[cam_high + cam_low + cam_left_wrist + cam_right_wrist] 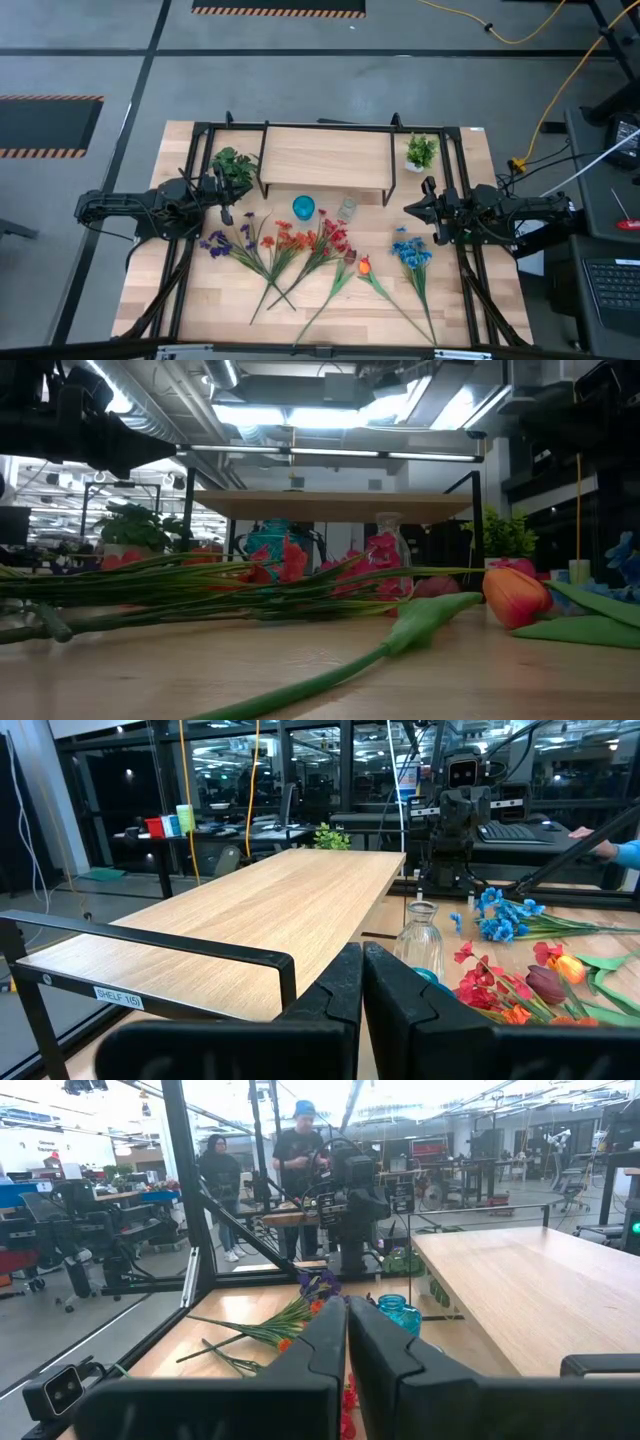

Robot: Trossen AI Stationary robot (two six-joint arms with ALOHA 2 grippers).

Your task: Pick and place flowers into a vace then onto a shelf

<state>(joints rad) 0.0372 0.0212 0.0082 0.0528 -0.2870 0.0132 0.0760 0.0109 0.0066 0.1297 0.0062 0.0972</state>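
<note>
Thin green-stemmed fabric flowers point(300, 250) fanned flat on tabletop before light-wood, black-legged shelf point(325, 160); blue glass vase point(303, 208) beside. Left gripper point(226, 200), right gripper point(412, 208): fingers pressed together, empty.

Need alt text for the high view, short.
Overhead view of a wooden table with flowers lying loose in a fan below a low shelf; a blue vase and a clear vase stand at the shelf's front edge. The left gripper and right gripper wait at either side, fingers shut, holding nothing.
</note>
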